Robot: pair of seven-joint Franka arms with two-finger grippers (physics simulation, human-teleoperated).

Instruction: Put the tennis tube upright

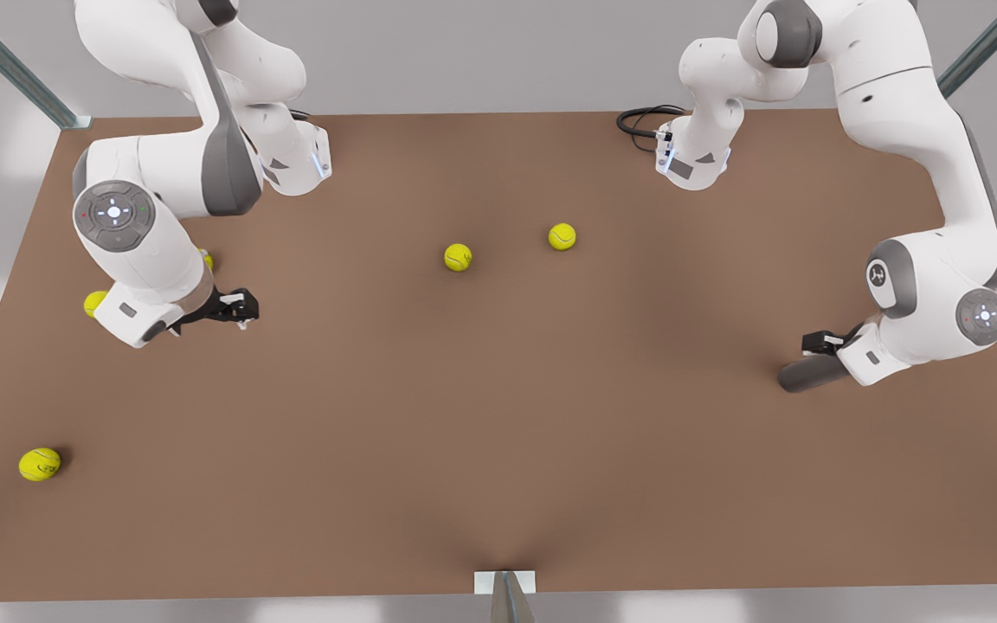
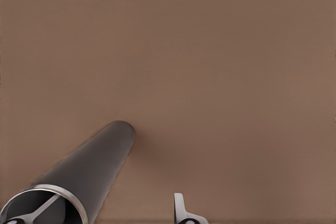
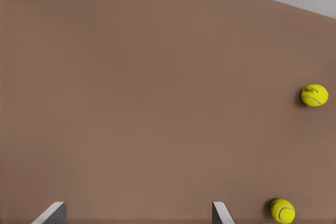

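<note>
The tennis tube [image 1: 808,374] is a dark grey cylinder standing upright on the brown table [image 1: 498,433], at the front view's right. In the left wrist view the tennis tube [image 2: 89,171] points away from the camera, its silvery rim and open end nearest. My left gripper [image 1: 820,342] hovers over that rim end, open. One finger [image 2: 181,211] stands off to the tube's side and the other shows at the tube's mouth. My right gripper [image 1: 239,308] waits at the front view's left, open, its fingers [image 3: 220,213] wide apart over bare table.
Yellow-green tennis balls lie scattered: two mid-table [image 1: 458,257] [image 1: 562,236], one near the front left corner [image 1: 40,464], two partly behind the right arm [image 1: 94,303]. The right wrist view shows two balls [image 3: 314,95] [image 3: 282,211] and the table edge.
</note>
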